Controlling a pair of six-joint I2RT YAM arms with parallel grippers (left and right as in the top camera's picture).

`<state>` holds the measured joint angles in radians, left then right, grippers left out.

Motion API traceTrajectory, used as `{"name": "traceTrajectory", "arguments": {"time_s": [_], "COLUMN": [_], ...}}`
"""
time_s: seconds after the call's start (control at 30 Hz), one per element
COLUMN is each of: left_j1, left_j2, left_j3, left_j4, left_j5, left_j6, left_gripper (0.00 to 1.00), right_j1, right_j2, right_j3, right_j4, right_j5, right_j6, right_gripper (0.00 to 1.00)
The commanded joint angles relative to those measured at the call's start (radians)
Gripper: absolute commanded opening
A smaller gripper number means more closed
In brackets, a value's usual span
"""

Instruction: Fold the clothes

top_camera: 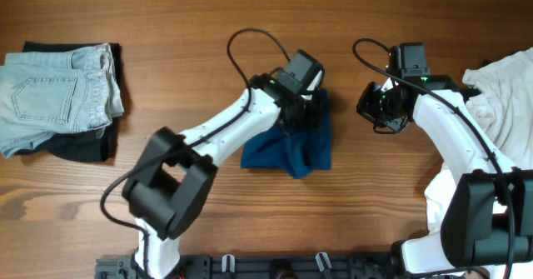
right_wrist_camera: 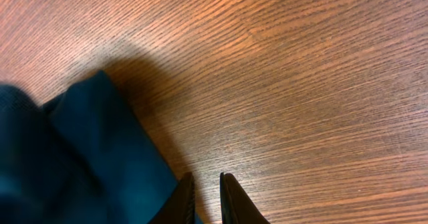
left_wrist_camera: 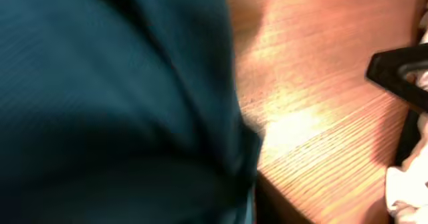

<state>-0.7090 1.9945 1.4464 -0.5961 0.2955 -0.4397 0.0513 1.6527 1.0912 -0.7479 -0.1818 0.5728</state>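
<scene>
Reddish-brown wood-grain table (top_camera: 166, 12) fills every view; bright glare patch in left wrist view.

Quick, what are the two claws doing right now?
Left gripper: buried in the blue shirt; cannot tell.
Right gripper: nearly closed, holding nothing.

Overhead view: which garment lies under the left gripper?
The dark blue shirt at the table's centre; the pale denim garment and black garment lie far left, the white garment far right.
</scene>
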Motion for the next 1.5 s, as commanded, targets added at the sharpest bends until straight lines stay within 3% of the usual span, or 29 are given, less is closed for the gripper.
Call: {"name": "traceTrajectory", "arguments": {"time_s": [0.0, 0.17, 0.23, 0.43, 0.53, 0.67, 0.73, 0.77, 0.8, 0.83, 0.87, 0.93, 1.03, 1.33, 1.37, 1.43, 1.47], "left_j1": [-0.025, 0.002, 0.026, 0.159, 0.248, 0.323, 0.341, 0.343, 0.343, 0.343, 0.341, 0.34, 0.34, 0.34, 0.34, 0.34, 0.341], "left_j2": [0.004, -0.072, -0.115, -0.276, -0.297, -0.269, -0.243, -0.227, -0.212, -0.192, -0.172, -0.138, -0.081, 0.024, 0.024, 0.024, 0.024], "left_j3": [0.006, 0.031, 0.051, 0.077, 0.077, 0.076, 0.076, 0.076, 0.076, 0.076, 0.076, 0.074, 0.057, 0.043, 0.043, 0.043, 0.043], "left_j4": [-0.001, -0.074, -0.108, -0.169, -0.233, -0.324, -0.362, -0.375, -0.383, -0.393, -0.398, -0.4, -0.393, -0.381, -0.381, -0.385, -0.389], "left_j5": [0.022, 0.045, 0.044, 0.001, -0.024, -0.024, -0.024, -0.025, -0.024, -0.025, -0.024, -0.024, -0.024, 0.055, 0.055, 0.051, 0.047], "left_j6": [-0.04, -0.015, 0.015, 0.079, 0.096, 0.155, 0.197, 0.202, 0.213, 0.228, 0.229, 0.228, 0.254, 0.276, 0.277, 0.277, 0.277], "left_gripper": [0.8, 0.91, 0.99, 1.0, 1.0, 0.98, 0.9, 0.84, 0.81, 0.75, 0.72, 0.64, 0.59, 0.51, 0.51, 0.52, 0.52], "right_j1": [0.001, 0.002, 0.002, 0.002, 0.023, 0.095, 0.142, 0.166, 0.195, 0.217, 0.231, 0.241, 0.224, 0.12, 0.117, 0.117, 0.113], "right_j2": [-0.007, -0.007, -0.007, -0.01, -0.011, -0.011, -0.009, -0.006, -0.002, 0.007, 0.016, 0.043, 0.066, 0.051, 0.051, 0.051, 0.051], "right_j3": [0.013, 0.013, 0.013, 0.013, 0.013, 0.013, 0.013, 0.013, 0.013, 0.013, 0.013, 0.013, 0.013, 0.018, 0.018, 0.018, 0.018], "right_j4": [-0.008, 0.015, 0.029, 0.064, 0.064, 0.076, 0.105, 0.118, 0.127, 0.126, 0.126, 0.126, 0.146, 0.322, 0.323, 0.29, 0.228], "right_j5": [0.018, 0.007, -0.033, -0.375, -0.542, -0.49, -0.422, -0.344, -0.228, -0.127, -0.068, -0.007, 0.002, 0.003, 0.008, 0.08, 0.165], "right_j6": [-0.026, -0.132, -0.189, -0.476, -0.579, -0.571, -0.545, -0.479, -0.373, -0.291, -0.243, -0.183, -0.154, -0.197, -0.214, -0.224, -0.203], "right_gripper": [0.14, 0.18, 0.19, 0.28, 0.45, 0.62, 0.7, 0.68, 0.6, 0.45, 0.38, 0.2, 0.04, 0.04, 0.1, 0.59, 0.64]}}
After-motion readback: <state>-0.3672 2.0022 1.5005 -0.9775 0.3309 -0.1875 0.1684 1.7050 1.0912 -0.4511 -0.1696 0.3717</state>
